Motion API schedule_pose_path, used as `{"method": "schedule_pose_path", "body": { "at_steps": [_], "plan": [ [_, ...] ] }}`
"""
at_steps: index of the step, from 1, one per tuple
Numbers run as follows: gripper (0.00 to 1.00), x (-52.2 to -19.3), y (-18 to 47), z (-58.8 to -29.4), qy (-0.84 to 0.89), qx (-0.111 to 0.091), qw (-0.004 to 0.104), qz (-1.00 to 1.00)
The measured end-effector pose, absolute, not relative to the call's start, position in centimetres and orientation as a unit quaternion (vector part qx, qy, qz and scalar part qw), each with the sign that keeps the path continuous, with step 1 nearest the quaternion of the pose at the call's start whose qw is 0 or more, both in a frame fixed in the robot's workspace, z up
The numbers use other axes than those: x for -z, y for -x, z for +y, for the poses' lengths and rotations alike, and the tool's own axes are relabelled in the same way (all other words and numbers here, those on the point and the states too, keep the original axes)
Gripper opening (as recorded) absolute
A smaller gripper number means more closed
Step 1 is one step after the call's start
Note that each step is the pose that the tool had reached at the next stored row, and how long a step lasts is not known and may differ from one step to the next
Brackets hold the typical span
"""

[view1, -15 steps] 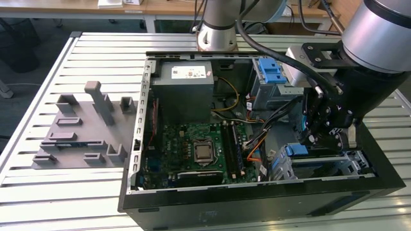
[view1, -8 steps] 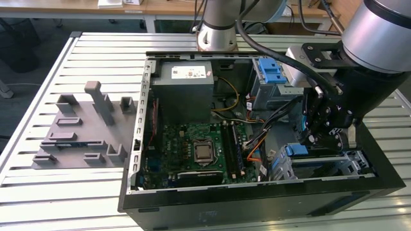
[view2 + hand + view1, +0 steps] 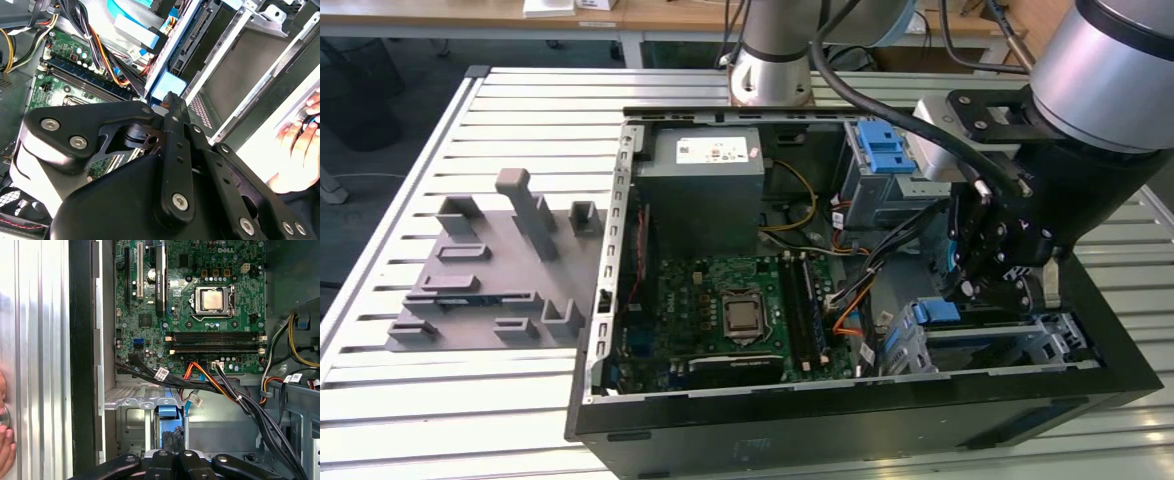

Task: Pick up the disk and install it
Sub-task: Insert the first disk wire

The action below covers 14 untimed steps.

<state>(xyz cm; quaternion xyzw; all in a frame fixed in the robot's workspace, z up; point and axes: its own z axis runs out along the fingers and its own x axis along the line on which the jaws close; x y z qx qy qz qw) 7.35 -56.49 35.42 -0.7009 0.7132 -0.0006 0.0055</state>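
The disk sits in the metal drive cage [image 3: 1047,335] at the front corner of the open computer case, on the exterior view's right. Its blue plastic end [image 3: 937,311] faces the motherboard, and the blue edge [image 3: 167,412] runs down into the bay. My gripper [image 3: 971,298] hangs right over that end with its black fingers together. In both wrist views the shut fingertips [image 3: 175,434] rest at the blue end [image 3: 167,85] of the disk. I cannot tell whether they touch it. The rest of the disk is hidden by the cage and my gripper.
Black, orange and yellow cables [image 3: 220,385] cross between the motherboard [image 3: 734,310] and the drive cage. A grey box with a white sticker [image 3: 707,170] and a blue latch [image 3: 887,150] sit at the case's far end. A grey fixture [image 3: 494,270] stands on the exterior view's left. A person's hand [image 3: 300,145] rests just outside the case wall.
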Motion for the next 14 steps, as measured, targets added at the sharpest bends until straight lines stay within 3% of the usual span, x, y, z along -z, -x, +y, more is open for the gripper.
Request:
{"method": "schedule_pose_path", "body": {
  "at_steps": [14],
  "plan": [
    [0.11,-35.4,-8.4,-56.5,0.701,0.001,0.005,0.713]
  ]
}}
